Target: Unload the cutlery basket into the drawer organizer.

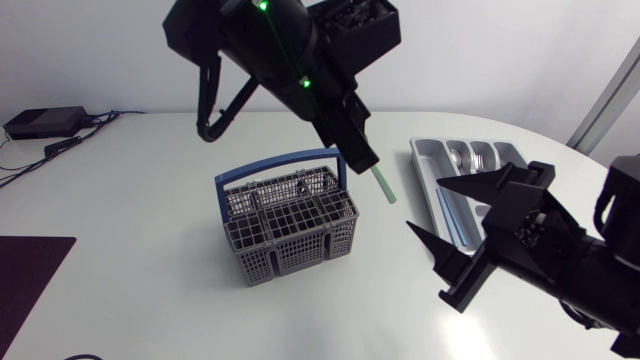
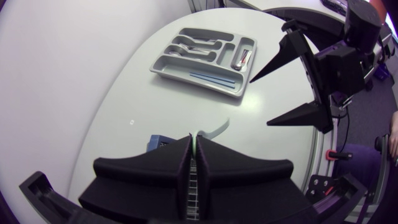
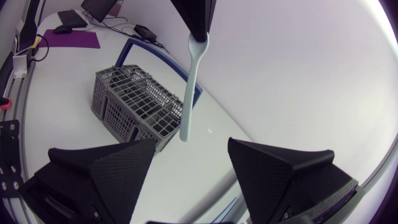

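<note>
since the left gripper [image 1: 365, 160] pinches the green utensil [image 1: 384, 187] above the basket [image 1: 290, 250], hand it to the right gripper before swinging to the organizer [image 1: 425, 160]; right gripper [image 1: 422, 203] spread wide.

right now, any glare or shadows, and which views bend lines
Head view: soft light, faint shadow beside the grey wire basket with blue handle; left wrist view: fisheye bows the white table's edge; right wrist view: table glares bright behind the pale green plastic utensil.

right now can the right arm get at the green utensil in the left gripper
Probably yes: the green utensil hangs exposed below the left gripper, with nothing between it and the open right gripper.
</note>
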Motion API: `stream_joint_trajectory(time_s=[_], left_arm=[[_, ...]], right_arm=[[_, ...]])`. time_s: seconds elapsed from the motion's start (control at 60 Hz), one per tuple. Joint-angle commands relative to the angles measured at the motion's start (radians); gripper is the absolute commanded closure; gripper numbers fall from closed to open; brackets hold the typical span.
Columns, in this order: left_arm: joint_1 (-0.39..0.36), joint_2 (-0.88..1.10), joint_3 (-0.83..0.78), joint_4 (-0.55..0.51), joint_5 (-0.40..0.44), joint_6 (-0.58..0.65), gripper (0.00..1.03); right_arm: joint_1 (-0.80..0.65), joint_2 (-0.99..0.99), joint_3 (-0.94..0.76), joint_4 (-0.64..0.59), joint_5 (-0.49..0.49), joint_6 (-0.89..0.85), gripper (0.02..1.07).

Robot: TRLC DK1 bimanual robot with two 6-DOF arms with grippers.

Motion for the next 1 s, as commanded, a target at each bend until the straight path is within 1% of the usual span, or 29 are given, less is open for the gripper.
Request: stream_joint_trajectory(time_s=[0.0, 0.183, 0.267, 0.433, 0.517, 0.633, 0.7, 0.833, 0.983], left_arm=[[0.027, 0.039, 0.047, -0.022, 0.049, -0.105, 1.00], [0.062, 0.073, 0.050, -0.039, 0.144, -0.194, 1.00], [0.078, 0.090, 0.045, -0.039, 0.161, -0.214, 1.00], [0.101, 0.114, 0.041, -0.039, 0.208, -0.244, 1.00], [0.108, 0.122, 0.039, -0.041, 0.225, -0.253, 1.00], [0.115, 0.134, 0.039, -0.041, 0.239, -0.260, 1.00], [0.116, 0.137, 0.039, -0.042, 0.241, -0.260, 1.00], [0.119, 0.144, 0.045, -0.042, 0.258, -0.261, 1.00], [0.121, 0.145, 0.047, -0.044, 0.259, -0.261, 1.00]], right_arm=[[0.028, 0.048, 0.029, 0.042, 0.026, 0.053, 0.23], [0.100, 0.125, 0.044, 0.129, 0.108, 0.073, 0.23], [0.125, 0.174, 0.052, 0.168, 0.135, 0.070, 0.24], [0.125, 0.259, 0.070, 0.221, 0.141, 0.054, 0.37], [0.123, 0.294, 0.075, 0.252, 0.145, 0.041, 0.47], [0.123, 0.338, 0.087, 0.286, 0.154, 0.019, 0.65], [0.123, 0.369, 0.099, 0.289, 0.154, 0.011, 0.72], [0.120, 0.418, 0.115, 0.312, 0.154, 0.002, 0.74], [0.114, 0.446, 0.133, 0.319, 0.154, 0.001, 0.80]])
